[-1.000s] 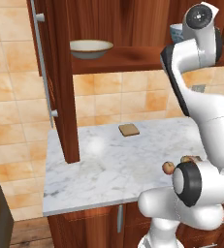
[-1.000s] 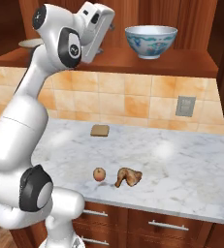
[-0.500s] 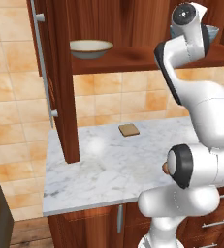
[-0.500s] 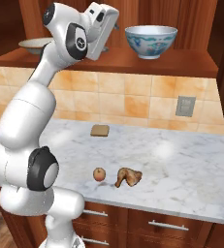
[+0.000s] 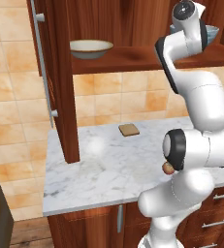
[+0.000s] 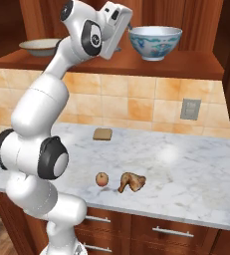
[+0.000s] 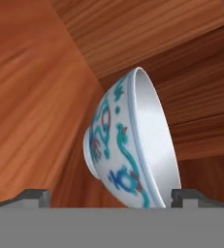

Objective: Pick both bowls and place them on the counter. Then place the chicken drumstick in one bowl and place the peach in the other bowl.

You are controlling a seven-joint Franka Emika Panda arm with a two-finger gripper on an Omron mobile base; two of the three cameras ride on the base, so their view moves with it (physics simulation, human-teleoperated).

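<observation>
Two bowls sit on the shelf (image 6: 136, 62); jaws wide apart, gripper (image 7: 111, 196) lined up on the white and blue bowl (image 6: 155, 43). Best to straddle its rim squarely before closing.

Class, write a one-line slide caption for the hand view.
Open gripper faces the white and blue bowl on the wooden shelf.

White bowl (image 7: 133, 145) with blue-green and red scrolls; tan bowl (image 5: 90, 48); reddish-orange peach (image 6: 102, 179).
</observation>
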